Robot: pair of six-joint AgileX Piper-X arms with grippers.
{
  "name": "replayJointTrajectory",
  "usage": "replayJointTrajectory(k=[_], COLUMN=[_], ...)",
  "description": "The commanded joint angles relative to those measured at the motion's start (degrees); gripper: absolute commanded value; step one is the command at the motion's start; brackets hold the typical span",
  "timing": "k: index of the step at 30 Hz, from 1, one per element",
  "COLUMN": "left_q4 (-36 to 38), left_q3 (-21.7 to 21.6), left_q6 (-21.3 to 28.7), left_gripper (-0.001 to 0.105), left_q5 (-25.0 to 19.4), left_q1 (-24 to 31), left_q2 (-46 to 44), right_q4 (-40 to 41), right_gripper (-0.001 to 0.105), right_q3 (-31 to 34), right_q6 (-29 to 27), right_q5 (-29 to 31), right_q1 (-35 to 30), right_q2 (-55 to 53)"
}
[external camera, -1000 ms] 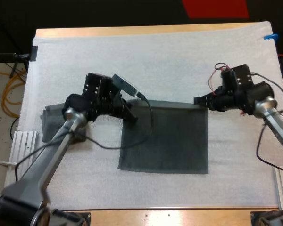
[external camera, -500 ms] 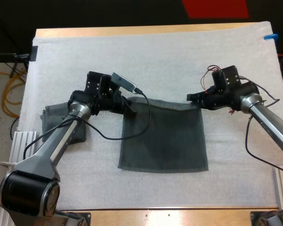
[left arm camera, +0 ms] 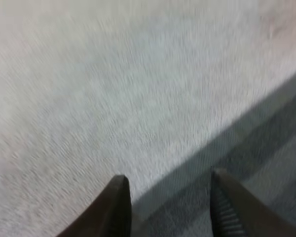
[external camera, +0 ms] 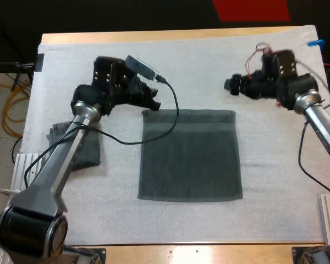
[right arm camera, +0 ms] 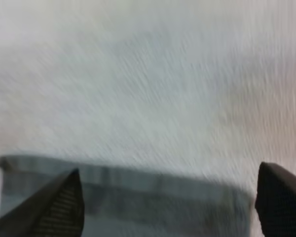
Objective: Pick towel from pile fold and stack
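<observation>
A dark grey-green towel lies spread flat as a rectangle in the middle of the white mat. My left gripper hovers just beyond the towel's far left corner, open, with nothing between its fingers. In the left wrist view the left gripper has its jaws apart above the towel's edge. My right gripper is beyond the far right corner, open and clear of the cloth. In the right wrist view the right gripper stands wide apart over the towel's far hem.
Another dark towel lies at the mat's left side, partly under my left arm. Bare mat stretches along the far side and in front of the spread towel. The wooden table edge runs along the far side.
Both grippers opened, let go of the towel's far corners and pulled up and away toward the far side. The towel's far edge now lies flat and straight.
</observation>
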Motion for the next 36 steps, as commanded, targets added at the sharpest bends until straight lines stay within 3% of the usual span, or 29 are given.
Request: replayJointTrajectory(k=[1, 7, 12, 18, 23, 28, 36], left_q4=[1.3, 4.7, 11.8, 21.7, 30.6, 32.0, 32.0], left_q3=[-1.2, -1.9, -1.9, -1.9, -1.4, 3.3, 17.0], left_q6=[0.0, 1.0, 1.0, 0.8, -1.9, -5.3, -12.4], left_gripper=[0.037, 0.037, 0.038, 0.064, 0.066, 0.066, 0.066], left_q5=[-0.4, -1.8, -1.8, -1.6, -1.6, -1.6, -0.9], left_q1=[0.0, 0.0, 0.0, 0.0, 0.0, 0.0, 0.0], left_q2=[-1.9, -11.4, -20.7, -29.4, -35.6, -41.9, -50.3], right_q4=[1.4, 8.8, 16.8, 27.1, 32.2, 36.1, 37.0], right_gripper=[0.07, 0.07, 0.07, 0.07, 0.07, 0.07, 0.07], right_q3=[-1.7, -4.2, -4.2, -3.9, -0.3, 6.5, 22.6], right_q6=[-2.4, -5.7, -6.5, -7.1, -6.0, -3.7, -0.3], right_q5=[-0.3, 2.3, 3.3, 4.9, 4.9, 4.9, 3.9], right_q1=[0.0, 0.0, 0.0, 0.1, 0.1, 0.1, 0.1], right_q2=[-2.3, -12.2, -21.7, -31.2, -38.3, -44.2, -48.5])
